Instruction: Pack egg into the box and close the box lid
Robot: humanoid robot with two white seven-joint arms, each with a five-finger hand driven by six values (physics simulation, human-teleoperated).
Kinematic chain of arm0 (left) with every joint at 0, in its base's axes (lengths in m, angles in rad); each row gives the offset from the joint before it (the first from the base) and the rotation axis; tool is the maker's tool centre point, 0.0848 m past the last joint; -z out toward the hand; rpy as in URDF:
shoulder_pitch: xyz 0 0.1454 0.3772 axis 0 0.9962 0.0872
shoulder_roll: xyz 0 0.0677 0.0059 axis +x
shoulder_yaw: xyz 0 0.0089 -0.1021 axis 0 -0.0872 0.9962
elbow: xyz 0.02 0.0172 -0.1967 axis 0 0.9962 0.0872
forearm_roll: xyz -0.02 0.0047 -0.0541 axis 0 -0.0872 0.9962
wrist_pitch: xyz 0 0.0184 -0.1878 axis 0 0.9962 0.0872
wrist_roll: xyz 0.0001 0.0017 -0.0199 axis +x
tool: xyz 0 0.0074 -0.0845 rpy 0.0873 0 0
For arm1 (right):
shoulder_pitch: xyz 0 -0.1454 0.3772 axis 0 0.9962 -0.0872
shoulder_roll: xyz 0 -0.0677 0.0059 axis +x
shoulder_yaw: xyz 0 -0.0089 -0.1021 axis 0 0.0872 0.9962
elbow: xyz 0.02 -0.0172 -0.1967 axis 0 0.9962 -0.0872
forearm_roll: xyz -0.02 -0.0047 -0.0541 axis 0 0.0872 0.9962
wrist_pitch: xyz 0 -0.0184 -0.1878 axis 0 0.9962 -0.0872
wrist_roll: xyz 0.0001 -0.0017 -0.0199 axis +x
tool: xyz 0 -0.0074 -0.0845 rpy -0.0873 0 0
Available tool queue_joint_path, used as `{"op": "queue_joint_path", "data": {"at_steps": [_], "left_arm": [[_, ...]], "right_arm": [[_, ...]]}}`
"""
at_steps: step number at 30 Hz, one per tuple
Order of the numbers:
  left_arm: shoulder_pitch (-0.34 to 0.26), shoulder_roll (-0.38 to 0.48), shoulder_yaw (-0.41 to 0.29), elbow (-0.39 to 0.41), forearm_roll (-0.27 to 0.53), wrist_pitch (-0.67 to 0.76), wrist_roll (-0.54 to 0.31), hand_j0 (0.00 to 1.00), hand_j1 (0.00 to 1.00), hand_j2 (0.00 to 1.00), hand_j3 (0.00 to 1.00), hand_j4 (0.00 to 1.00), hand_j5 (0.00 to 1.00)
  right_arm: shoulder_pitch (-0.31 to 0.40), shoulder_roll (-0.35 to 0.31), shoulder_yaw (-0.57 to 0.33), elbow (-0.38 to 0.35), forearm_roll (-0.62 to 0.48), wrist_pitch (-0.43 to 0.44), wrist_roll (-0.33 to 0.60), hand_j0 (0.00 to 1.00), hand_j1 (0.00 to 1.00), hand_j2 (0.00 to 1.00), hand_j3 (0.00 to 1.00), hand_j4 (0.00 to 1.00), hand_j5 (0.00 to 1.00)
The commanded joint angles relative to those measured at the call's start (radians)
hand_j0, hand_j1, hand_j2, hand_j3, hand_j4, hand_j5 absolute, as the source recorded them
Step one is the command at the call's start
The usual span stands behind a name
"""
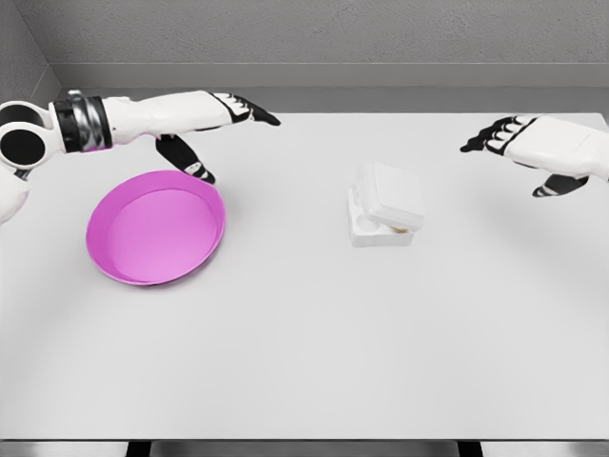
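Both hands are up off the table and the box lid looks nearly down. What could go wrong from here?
1. The lid sits tilted over the white box, something tan showing under its edge; pressing down may jam or crush it.
2. The box is small and unheld; a push from the right hand may slide it.
3. The left hand hovers beside the pink bowl and could knock it.

No readable text, labels, brands, numbers or signs anywhere in the head view. Checked surfaces: white box (384,205), just right of centre, plain, lid and base unmarked; magenta plate (157,228) at 9 o'clock, plain colour; white table (304,352), bare of markings; grey wall at 12 o'clock, textured only. The black bands on the arm at 10 o'clock carry no lettering that can be made out.
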Motion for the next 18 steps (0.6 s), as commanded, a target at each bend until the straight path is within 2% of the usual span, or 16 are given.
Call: {"op": "queue_joint_path", "data": {"at_steps": [1, 3, 10, 13, 15, 18], "left_arm": [[0.0, 0.027, 0.003, 0.001, 0.019, 0.003, 0.0, 1.0, 1.0, 1.0, 1.0, 1.0, 1.0], [0.0, 0.03, 0.003, -0.001, 0.022, 0.003, 0.0, 1.0, 1.0, 1.0, 1.0, 1.0, 1.0], [0.002, 0.036, 0.003, -0.001, 0.024, 0.003, 0.0, 1.0, 1.0, 1.0, 1.0, 1.0, 1.0], [0.002, 0.037, 0.003, -0.004, 0.024, 0.003, 0.0, 1.0, 1.0, 1.0, 1.0, 1.0, 1.0], [0.003, 0.05, 0.001, -0.005, 0.03, 0.003, 0.0, 1.0, 1.0, 1.0, 1.0, 1.0, 1.0], [0.005, 0.06, 0.003, -0.007, 0.05, 0.003, 0.0, 1.0, 1.0, 1.0, 1.0, 1.0, 1.0]], "right_arm": [[0.0, -0.002, 0.019, -0.038, -0.006, 0.003, 0.0, 1.0, 1.0, 1.0, 1.0, 1.0, 1.0], [-0.002, -0.002, 0.007, -0.011, -0.004, 0.003, 0.0, 1.0, 1.0, 1.0, 1.0, 1.0, 1.0], [-0.011, 0.004, -0.007, -0.024, -0.009, 0.003, 0.0, 1.0, 1.0, 1.0, 1.0, 1.0, 1.0], [-0.012, -0.002, -0.005, -0.046, -0.034, 0.003, 0.0, 1.0, 1.0, 1.0, 1.0, 1.0, 1.0], [-0.006, -0.005, 0.039, -0.13, -0.035, 0.003, 0.0, 1.0, 1.0, 1.0, 1.0, 1.0, 1.0], [-0.006, -0.003, 0.07, -0.144, -0.035, 0.003, 0.0, 1.0, 1.0, 1.0, 1.0, 1.0, 1.0]]}}
